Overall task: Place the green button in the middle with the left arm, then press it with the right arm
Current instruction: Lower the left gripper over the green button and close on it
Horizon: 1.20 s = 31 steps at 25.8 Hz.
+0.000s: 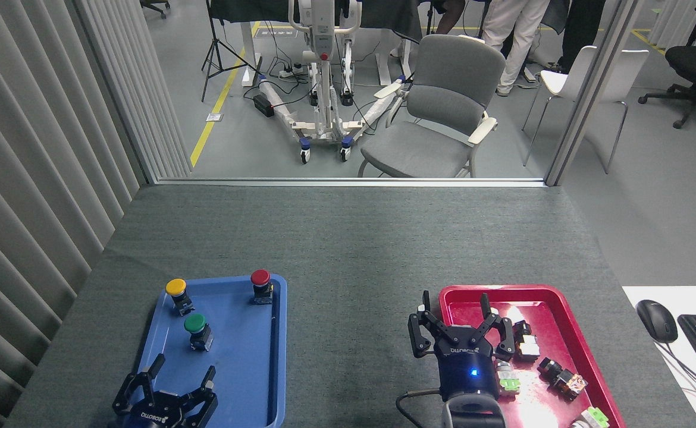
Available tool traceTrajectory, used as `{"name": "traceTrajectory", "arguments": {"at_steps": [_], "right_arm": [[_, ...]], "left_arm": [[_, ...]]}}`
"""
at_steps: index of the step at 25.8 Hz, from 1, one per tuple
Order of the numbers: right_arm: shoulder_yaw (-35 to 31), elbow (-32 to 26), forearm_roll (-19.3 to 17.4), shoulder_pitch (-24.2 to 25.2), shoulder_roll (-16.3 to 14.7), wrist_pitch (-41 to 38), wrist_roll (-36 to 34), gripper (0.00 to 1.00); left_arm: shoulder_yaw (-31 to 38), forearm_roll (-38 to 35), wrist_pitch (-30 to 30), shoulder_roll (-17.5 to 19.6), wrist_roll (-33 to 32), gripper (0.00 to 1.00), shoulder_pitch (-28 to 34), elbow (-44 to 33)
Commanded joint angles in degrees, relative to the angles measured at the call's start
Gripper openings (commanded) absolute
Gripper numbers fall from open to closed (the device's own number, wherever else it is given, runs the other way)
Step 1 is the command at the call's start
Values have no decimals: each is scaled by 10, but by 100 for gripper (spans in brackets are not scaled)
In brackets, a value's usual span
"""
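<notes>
Green button [196, 329]: stands in the blue tray [247, 380], lower left of the frame, left of the tray's centre – below and a little right of the yellow button [176, 292], below and left of the red button [260, 284]. It touches neither.

Handling: by its look a small, rigid part – light, hard plastic cap on a black-and-silver base. The domed cap looks smooth and likely slippery; the blocky base should give flatter faces for the fingers. Not fragile, I judge, but top-heavy enough to tip if nudged from one side.

Where to hold: the base just under the cap, fingers on opposite sides, so the cap stays free for pressing.

Axis and pointing: long axis roughly upright, cap uppermost, base on the tray floor. The cap faces up, leaning slightly toward the upper left of the frame as seen from the head.

Left gripper [174, 385]: at the bottom edge of the frame, over the tray's near end, below the green button and apart from it. Fingers spread, nothing between them.

Right gripper [455, 315]: lower right of centre, over the left rim of the red tray [568, 333], fingers spread and empty.

Middle [354, 333]: bare grey worktop between the two trays, nothing on it.
</notes>
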Motion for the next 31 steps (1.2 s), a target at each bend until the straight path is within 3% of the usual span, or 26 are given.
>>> {"name": "traceTrajectory", "arguments": {"at_steps": [1,13,31], "right_arm": [[1,-5,0,2,-2,2,6,95],[1,-4,1,13,-6,3,4,95],[-2,-3,0,21,-14,3,-2,95]], "left_arm": [[-23,4,-11,-7,-3,100,-35,48],[-31,47,-14,-11,-57,100,-111,133],[-21,73,-29,-40,-57,100,-199,250]]}}
